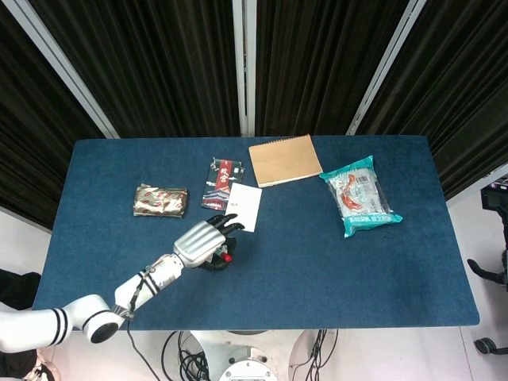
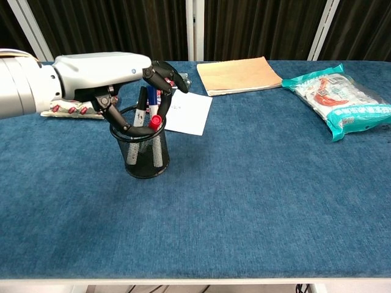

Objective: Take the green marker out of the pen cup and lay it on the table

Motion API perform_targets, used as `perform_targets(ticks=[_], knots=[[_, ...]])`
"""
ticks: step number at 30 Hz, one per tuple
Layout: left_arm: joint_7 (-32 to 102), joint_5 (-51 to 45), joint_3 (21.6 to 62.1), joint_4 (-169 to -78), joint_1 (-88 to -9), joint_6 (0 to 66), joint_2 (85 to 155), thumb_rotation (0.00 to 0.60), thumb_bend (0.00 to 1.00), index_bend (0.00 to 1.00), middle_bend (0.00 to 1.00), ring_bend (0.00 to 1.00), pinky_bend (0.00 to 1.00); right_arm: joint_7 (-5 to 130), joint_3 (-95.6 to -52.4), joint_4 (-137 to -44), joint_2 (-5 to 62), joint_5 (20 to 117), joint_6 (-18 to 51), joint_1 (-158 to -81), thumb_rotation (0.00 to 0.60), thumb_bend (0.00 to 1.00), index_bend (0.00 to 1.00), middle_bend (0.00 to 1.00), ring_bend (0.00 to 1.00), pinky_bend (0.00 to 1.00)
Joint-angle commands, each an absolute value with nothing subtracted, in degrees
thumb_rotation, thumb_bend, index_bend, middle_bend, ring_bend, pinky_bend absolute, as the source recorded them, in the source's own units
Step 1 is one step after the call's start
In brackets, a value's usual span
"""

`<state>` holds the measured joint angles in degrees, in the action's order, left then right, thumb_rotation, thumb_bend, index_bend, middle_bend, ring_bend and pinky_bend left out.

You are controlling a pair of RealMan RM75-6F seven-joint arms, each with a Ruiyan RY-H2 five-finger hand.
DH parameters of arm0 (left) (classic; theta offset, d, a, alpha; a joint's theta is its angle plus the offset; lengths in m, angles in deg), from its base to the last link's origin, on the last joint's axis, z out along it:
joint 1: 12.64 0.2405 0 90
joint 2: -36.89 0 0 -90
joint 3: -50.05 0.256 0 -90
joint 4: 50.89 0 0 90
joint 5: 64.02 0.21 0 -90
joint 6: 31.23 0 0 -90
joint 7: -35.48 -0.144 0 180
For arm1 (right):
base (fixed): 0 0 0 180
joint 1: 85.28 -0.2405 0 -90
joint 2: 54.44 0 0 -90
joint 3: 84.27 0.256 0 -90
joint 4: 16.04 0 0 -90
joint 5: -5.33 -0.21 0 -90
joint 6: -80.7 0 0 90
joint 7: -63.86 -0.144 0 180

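A black mesh pen cup [image 2: 145, 155] stands left of centre on the blue table [image 2: 244, 201]; in the head view the cup [image 1: 217, 261] is mostly hidden under my hand. It holds a dark-capped marker [image 2: 140, 105] that leans, a blue-capped marker [image 2: 151, 97] and a red-capped marker [image 2: 155, 121]. No cap reads plainly as green. My left hand [image 2: 113, 76] [image 1: 203, 240] hovers over the cup, its thumb at the left rim and its fingers [image 2: 164, 82] curved over the right side, spread around the marker tops. No marker is plainly pinched. My right hand does not show.
A white card [image 2: 188, 112] lies just behind the cup. Further back are a tan notebook [image 2: 238, 74], a dark snack pack [image 1: 222, 182] and a foil packet [image 1: 160, 200]. A teal snack bag [image 2: 342, 97] lies at the right.
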<state>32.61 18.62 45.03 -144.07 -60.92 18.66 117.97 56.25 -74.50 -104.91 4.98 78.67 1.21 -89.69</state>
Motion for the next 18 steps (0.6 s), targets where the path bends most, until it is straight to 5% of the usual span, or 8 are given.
perform_targets(ticks=[1,18], knots=[[32.57,18.81,44.96,-144.66,-60.85,19.03,117.63,0.600,0.30,0.60,0.15,0.00,0.15,56.13,-74.49,-104.94,4.93,78.69,1.11,-89.62,0.600,0.09,0.00,0.00,0.00,0.00],[28.78,20.13,44.30,-156.78,-58.22,24.56,109.28,0.600,0.29,0.62,0.17,0.00,0.16,55.80,-74.42,-105.86,4.25,79.68,-0.42,-89.08,0.600,0.09,0.00,0.00,0.00,0.00]])
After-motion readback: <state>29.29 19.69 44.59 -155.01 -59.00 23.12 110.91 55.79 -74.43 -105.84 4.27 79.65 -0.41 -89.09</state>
